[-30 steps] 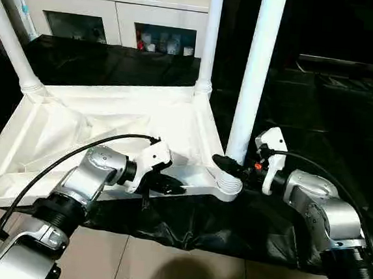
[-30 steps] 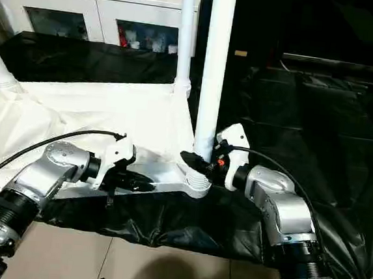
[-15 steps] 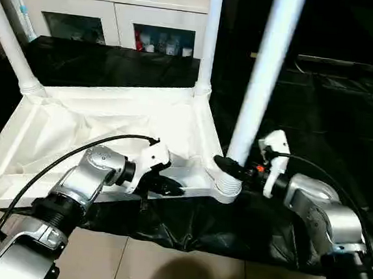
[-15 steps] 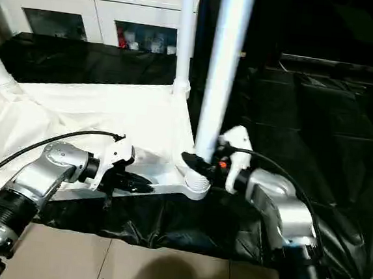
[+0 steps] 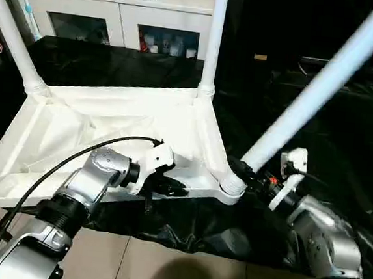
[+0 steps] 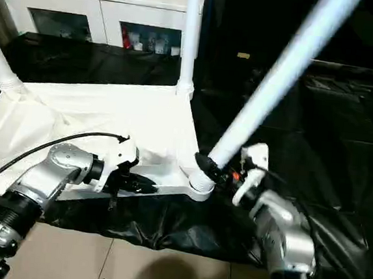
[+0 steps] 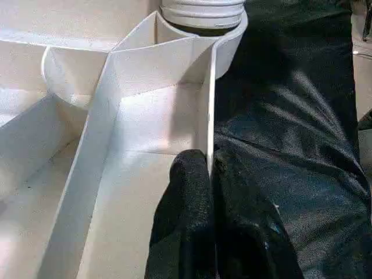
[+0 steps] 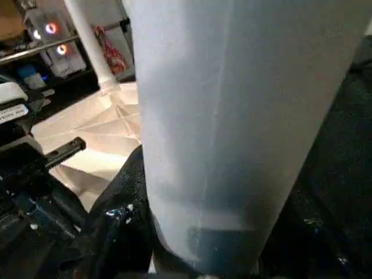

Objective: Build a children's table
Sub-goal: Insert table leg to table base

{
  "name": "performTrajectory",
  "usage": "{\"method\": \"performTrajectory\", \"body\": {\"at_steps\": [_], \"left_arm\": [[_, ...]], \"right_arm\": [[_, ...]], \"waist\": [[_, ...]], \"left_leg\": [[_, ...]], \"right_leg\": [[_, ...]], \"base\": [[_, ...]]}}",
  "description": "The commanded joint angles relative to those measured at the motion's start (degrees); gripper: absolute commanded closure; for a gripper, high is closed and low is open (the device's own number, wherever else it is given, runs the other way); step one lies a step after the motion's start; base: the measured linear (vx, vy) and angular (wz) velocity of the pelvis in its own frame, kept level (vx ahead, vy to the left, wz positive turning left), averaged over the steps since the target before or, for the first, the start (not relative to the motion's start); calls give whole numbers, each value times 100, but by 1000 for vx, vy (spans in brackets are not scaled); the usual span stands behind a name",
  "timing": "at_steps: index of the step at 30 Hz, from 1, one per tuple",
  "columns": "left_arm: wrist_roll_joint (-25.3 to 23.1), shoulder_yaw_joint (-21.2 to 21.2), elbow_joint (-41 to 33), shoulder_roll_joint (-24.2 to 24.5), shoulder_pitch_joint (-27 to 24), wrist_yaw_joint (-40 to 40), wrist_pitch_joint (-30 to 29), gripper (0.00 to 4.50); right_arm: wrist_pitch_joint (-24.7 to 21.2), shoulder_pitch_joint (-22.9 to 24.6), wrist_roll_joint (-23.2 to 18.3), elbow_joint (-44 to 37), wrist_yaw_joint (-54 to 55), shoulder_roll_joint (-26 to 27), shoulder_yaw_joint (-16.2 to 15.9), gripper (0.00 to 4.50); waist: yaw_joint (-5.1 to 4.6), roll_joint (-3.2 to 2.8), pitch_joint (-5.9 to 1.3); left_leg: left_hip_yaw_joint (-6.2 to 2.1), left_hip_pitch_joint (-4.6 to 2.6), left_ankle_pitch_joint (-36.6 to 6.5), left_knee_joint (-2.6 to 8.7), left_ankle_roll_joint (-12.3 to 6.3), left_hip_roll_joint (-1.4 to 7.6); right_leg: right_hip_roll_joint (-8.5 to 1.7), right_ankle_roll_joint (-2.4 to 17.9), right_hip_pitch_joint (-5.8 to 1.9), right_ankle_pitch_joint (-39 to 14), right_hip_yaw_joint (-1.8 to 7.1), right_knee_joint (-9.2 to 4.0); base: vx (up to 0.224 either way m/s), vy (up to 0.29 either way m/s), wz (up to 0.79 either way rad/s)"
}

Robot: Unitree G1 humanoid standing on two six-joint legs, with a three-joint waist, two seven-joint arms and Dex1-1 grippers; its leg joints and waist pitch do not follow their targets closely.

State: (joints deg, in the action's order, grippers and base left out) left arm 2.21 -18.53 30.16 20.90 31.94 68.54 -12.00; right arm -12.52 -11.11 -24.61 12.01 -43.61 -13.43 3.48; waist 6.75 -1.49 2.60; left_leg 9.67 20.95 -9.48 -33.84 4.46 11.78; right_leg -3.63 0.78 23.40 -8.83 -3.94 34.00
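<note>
While the left pincer (image 5: 172, 187) pinches the tabletop's rim (image 7: 210, 125), the right pincer (image 5: 244, 172) clamps the tilted leg (image 5: 322, 83).

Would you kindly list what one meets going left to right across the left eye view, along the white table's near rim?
Left claw pinching the upturned white plastic tabletop's rim → ribbed corner socket → tilted white round leg → right claw.

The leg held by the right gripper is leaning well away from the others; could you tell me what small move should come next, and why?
Probably swing the leg upright over its corner socket. The right gripper grips its base there, the far leg stands vertical, and the left gripper pinches the tabletop's rim.
</note>
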Motion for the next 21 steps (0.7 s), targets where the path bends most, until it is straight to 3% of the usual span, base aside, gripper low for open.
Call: {"method": "performTrajectory", "body": {"at_steps": [1,13,17,21], "left_arm": [[6,183,67,42,79,-208,86,450],[-173,7,113,131,123,-122,260,450],[-187,-17,101,157,119,-69,276,450],[-202,12,122,173,136,-55,297,450]], "right_arm": [[-64,239,297,249,232,-90,6,262],[-40,67,892,97,-78,-437,-801,262],[-113,-84,975,226,-296,-568,-995,262],[-208,-173,1046,278,-676,-748,-1213,262]], "waist": [[-4,12,-299],[-41,12,-267],[-56,13,-267],[-51,36,-272]], "left_leg": [[-74,-96,-2209,474,-30,96],[-90,-105,-2396,474,-29,69],[-93,-125,-2451,484,-43,81],[-88,-117,-2370,520,-83,99]], "right_leg": [[-449,485,-191,-3233,193,-611],[-452,264,-163,-3751,160,-687],[-449,292,-161,-3684,149,-694],[-451,375,-208,-3427,159,-680]], "base": [[0,0,0],[0,0,0],[0,0,0],[0,0,0]]}}
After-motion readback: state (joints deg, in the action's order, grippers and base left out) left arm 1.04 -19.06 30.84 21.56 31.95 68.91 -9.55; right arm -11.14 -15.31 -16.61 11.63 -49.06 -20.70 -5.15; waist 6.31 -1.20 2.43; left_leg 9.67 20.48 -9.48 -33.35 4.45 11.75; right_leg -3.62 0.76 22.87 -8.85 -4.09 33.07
